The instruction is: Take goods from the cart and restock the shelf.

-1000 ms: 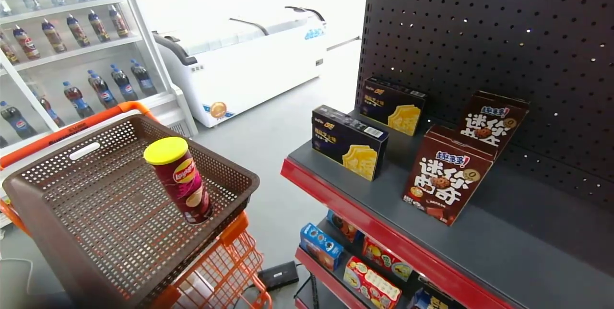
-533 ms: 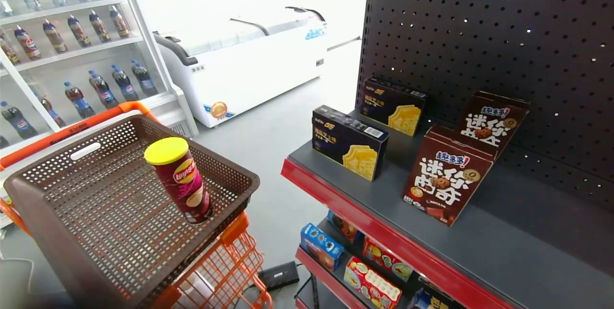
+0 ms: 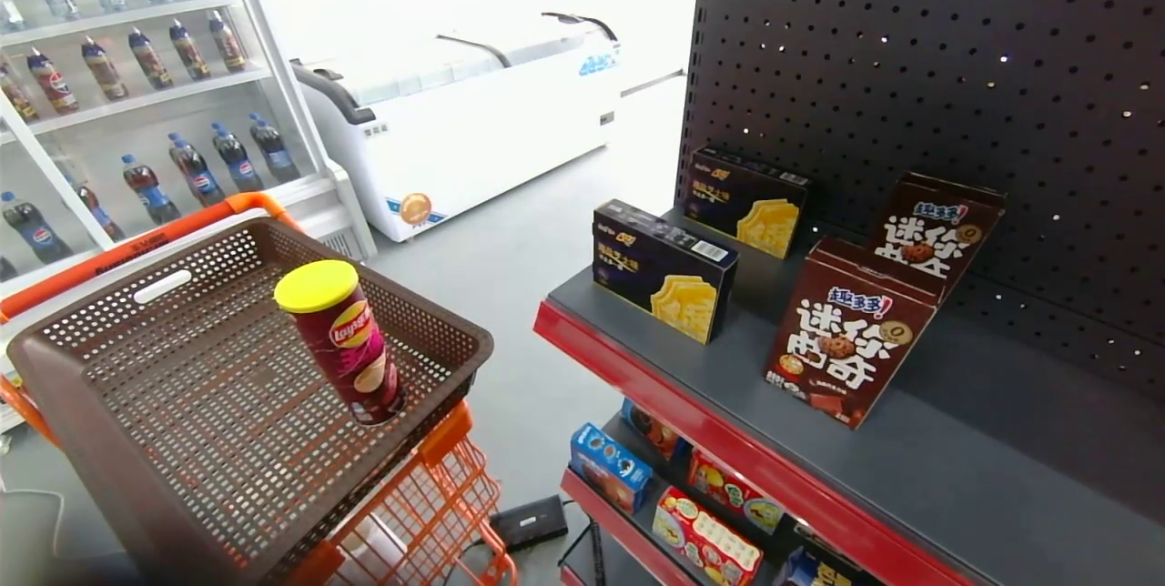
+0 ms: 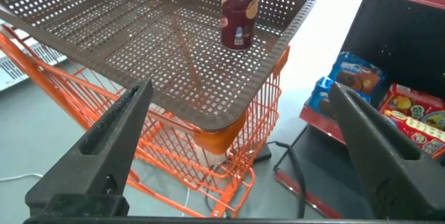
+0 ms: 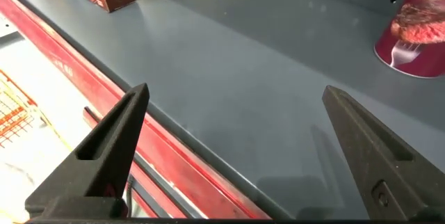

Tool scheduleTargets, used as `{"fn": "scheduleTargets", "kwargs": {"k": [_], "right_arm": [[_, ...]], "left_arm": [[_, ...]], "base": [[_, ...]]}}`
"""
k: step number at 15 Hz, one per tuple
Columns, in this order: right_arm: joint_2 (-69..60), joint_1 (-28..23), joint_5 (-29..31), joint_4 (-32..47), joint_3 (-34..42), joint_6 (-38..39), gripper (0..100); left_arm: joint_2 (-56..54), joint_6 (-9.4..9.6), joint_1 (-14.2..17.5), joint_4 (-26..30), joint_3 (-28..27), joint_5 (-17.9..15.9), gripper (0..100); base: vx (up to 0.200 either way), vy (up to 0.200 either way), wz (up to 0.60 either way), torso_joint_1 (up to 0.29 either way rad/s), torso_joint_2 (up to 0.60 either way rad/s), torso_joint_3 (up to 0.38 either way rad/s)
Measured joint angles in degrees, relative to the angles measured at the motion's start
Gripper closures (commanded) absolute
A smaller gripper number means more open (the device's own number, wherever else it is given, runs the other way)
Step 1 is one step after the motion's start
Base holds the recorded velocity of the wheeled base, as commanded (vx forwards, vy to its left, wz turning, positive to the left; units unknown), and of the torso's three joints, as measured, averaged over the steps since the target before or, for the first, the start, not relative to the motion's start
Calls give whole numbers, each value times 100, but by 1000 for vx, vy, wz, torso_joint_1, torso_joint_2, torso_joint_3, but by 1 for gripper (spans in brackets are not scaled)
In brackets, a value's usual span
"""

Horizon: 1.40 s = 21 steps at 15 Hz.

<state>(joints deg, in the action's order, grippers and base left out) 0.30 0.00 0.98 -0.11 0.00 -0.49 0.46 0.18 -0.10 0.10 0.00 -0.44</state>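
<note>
My left claw [image 4: 240,92] is spread wide and holds nothing. It hangs short of the near corner of a brown perforated plastic basket [image 3: 118,495] that sits on top of an orange wire cart [image 3: 428,513]. In the basket stands one maroon cylindrical chip can with a yellow lid [image 3: 339,340], upright and near the far corner.

My right claw [image 5: 236,95] is also spread and empty. It hangs over a bare stretch of the dark grey metal shelf with a red front edge [image 5: 243,64].

Farther along the shelf stand two dark blue boxes [image 3: 663,269] and two brown cookie boxes [image 3: 846,342].

I judge the restocking partly done: the chip can is not yet gripped, lifted or shelved.
</note>
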Motion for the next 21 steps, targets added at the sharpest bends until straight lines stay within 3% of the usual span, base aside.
{"fn": "scheduleTargets", "kwargs": {"k": [9, 12, 14, 16, 19, 21], "right_arm": [[2, 0, 6, -5, 0, 16, 0], [2, -2, 6, -5, 0, 16, 0], [2, 0, 9, -2, 0, 16, 0], [2, 0, 4, -2, 0, 16, 0], [2, 0, 6, -5, 0, 16, 0], [2, 0, 6, -5, 0, 16, 0]], "left_arm": [[0, 35, -4, -5, -30, -11, 0], [238, 88, -26, 201, -650, -38, 0], [990, 129, -26, 369, -1308, -32, 0], [2105, 351, -26, 499, -1952, 37, 0], [3628, 920, -30, 586, -2676, 115, 0], [4378, 1120, -50, 483, -2951, 148, 0]], "base": [[0, 0, 0, 0, 0, 0], [0, 0, 0, 0, 0, 0], [0, 0, 0, 0, 0, 0], [0, 0, 0, 0, 0, 0], [0, 0, 0, 0, 0, 0], [0, 0, 0, 0, 0, 0]]}}
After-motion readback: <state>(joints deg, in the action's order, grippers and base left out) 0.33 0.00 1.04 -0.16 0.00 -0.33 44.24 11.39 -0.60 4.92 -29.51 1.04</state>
